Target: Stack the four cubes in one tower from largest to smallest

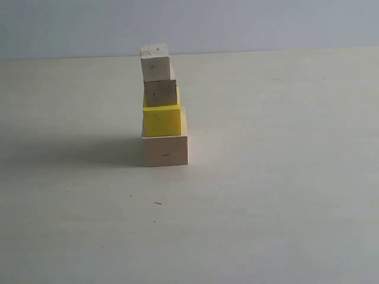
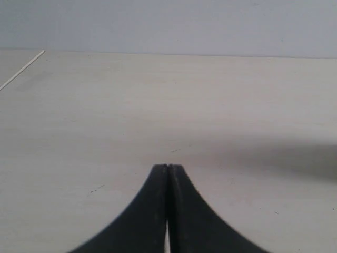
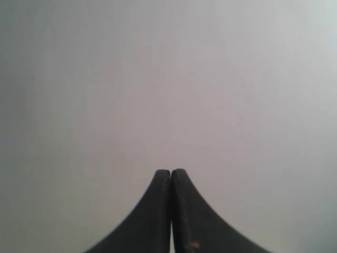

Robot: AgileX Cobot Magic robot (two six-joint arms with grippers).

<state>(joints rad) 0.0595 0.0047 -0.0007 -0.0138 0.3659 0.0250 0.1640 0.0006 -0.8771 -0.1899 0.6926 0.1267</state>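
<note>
Tower (image 1: 161,121) on table (image 1: 278,195) — slightly left of centre.

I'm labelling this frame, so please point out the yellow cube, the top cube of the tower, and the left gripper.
yellow cube (image 1: 161,122): exterior view, middle of its front face.
top pale cube (image 1: 156,70): exterior view, middle of its front face.
left gripper (image 2: 168,167): left wrist view, where the shut fingertips meet.

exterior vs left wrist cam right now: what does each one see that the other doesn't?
Exterior only: the tower, four cubes in a column, with the large pale wooden cube at the bottom, then the yellow cube, the small brownish cube and the smallest pale cube on top. No arm is in view.
Left wrist only: the left gripper, jaws shut on nothing.
Both: the pale table and the grey wall behind it.
</note>
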